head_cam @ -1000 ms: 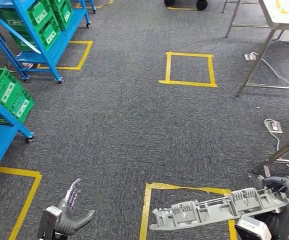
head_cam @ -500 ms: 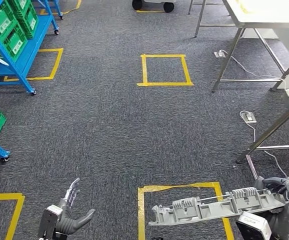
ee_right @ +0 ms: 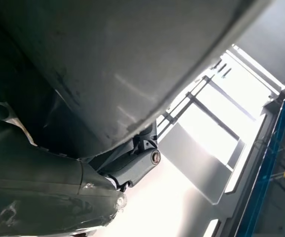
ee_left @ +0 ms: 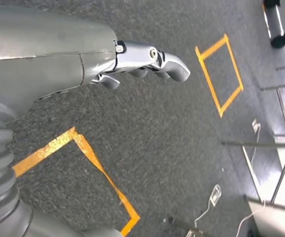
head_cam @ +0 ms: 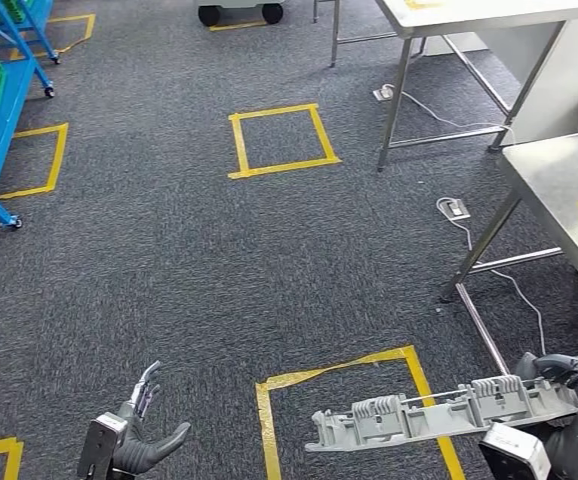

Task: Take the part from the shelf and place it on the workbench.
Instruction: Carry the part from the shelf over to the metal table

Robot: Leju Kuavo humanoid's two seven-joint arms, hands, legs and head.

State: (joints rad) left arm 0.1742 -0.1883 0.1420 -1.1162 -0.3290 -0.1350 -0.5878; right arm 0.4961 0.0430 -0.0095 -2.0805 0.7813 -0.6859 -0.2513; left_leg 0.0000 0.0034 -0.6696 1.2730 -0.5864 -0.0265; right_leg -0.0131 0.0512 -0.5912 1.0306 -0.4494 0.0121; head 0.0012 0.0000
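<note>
Above the grey carpet, the long grey ribbed plastic part point(head_cam: 441, 412) juts sideways, clamped at one end by the right hand point(head_cam: 565, 400). Judged stiff, light, prone to lever; mid-length grip steadier. Left hand point(head_cam: 142, 430) empty, fingers apart. Steel workbench point(head_cam: 558, 185) lies near, rightward.

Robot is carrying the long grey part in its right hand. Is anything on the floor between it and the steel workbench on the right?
Nothing solid blocks the way. The right hand holds the grey part level above a yellow tape square. Between it and the workbench lie only carpet, the bench's slanted leg and a white cable on the floor.
</note>
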